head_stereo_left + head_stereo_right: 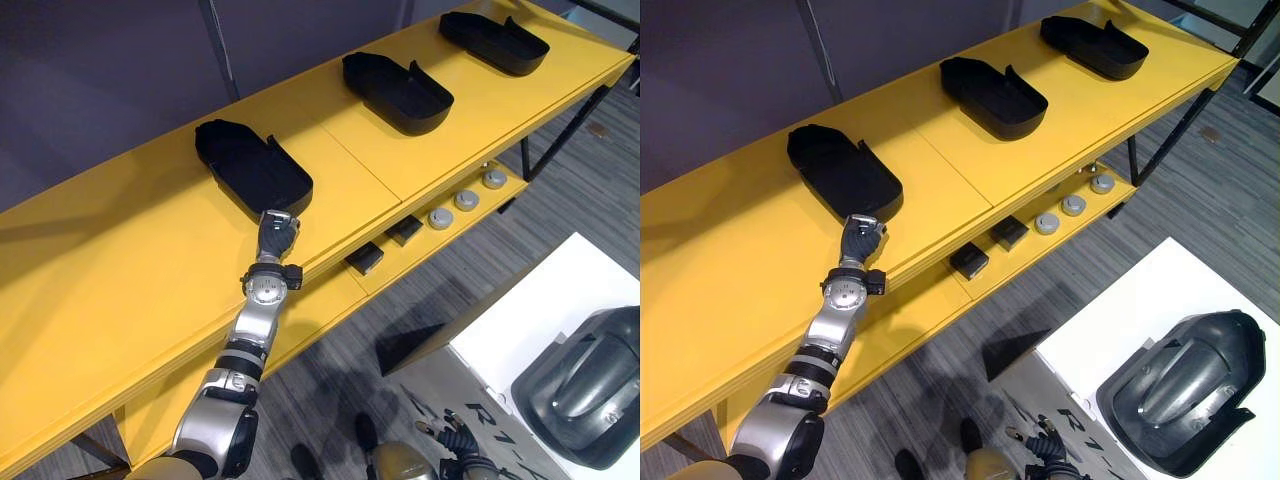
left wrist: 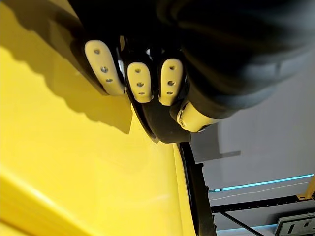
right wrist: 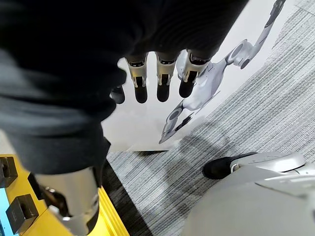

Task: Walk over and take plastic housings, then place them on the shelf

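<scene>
Housing (image 1: 250, 165) on shelf (image 1: 100, 270) | left robot hand (image 1: 277, 232) grips its rim

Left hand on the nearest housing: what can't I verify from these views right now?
- Grip: in the eye views the back of the left hand covers where it meets the nearest housing. In the left wrist view its fingers lie against dark plastic, hold unclear.
- Lower shelf: dark blocks and grey discs are too small to identify.
</scene>
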You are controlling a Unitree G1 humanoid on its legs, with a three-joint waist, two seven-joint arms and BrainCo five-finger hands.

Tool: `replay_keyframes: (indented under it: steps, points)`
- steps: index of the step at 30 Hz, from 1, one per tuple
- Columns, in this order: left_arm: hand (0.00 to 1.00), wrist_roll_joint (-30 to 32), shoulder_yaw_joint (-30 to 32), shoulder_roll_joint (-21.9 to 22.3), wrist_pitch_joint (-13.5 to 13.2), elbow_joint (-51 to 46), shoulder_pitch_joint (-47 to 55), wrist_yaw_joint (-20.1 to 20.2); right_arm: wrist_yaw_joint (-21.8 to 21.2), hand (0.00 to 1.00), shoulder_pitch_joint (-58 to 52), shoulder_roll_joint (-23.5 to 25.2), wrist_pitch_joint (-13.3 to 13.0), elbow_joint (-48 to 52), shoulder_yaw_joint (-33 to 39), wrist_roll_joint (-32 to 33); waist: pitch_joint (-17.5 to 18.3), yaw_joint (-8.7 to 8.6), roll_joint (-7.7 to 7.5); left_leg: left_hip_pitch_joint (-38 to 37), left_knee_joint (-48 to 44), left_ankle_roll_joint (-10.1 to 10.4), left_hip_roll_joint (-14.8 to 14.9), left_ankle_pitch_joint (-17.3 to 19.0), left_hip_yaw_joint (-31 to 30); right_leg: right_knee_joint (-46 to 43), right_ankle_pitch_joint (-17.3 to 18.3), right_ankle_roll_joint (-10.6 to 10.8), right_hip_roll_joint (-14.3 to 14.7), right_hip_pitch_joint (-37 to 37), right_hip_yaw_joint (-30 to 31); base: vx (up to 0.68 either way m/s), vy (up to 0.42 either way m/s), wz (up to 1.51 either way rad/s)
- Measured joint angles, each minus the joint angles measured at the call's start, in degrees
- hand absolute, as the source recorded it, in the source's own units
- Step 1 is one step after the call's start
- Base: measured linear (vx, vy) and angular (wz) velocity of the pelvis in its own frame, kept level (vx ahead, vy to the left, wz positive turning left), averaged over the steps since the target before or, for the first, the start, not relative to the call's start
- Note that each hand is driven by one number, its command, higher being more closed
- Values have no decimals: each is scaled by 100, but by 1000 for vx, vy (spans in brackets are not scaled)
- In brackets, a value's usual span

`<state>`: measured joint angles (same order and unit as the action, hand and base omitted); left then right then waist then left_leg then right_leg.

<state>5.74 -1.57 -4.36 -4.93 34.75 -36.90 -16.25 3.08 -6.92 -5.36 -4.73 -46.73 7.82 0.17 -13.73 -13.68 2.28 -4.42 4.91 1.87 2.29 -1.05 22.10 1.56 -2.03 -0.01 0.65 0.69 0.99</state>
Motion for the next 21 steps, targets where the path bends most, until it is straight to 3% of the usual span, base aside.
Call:
replay_keyframes:
  steps: [5,10,11,16,21]
  points:
    - [100,1,-261,-56,127,-887,541,-16,0,0,-3,-14,-1,1,-2,2,-10,18,21,-6,-1,-5,-4,-4,-16,-2,0,0,-4,-15,-28,-48,-14,1]
    - [100,12,-431,-97,81,-2880,1482,-40,-3,0,-99,-75,-1,-4,-2,2,-12,254,67,12,-39,-29,-7,-20,-203,-4,8,-1,-28,-81,-169,-58,-19,17]
    - [100,33,-415,-139,-52,-3363,1695,-113,-13,0,-107,-96,-1,-5,-5,1,-3,367,84,12,-43,-34,-9,-23,-207,-6,9,-2,-30,-85,-172,-84,-13,12]
    - [100,520,99,-176,-292,-4455,2462,-345,-30,0,-177,-172,-4,-26,-9,1,74,549,193,-27,-57,-81,-51,-56,-496,-36,80,-1,-95,-237,-431,-66,-12,30]
    - [100,614,903,-112,-416,-5184,3611,-631,-63,0,-299,-196,-28,-180,-6,0,285,899,177,-65,-32,-113,-83,-94,-838,-121,220,8,-144,-372,-785,-38,-22,34]
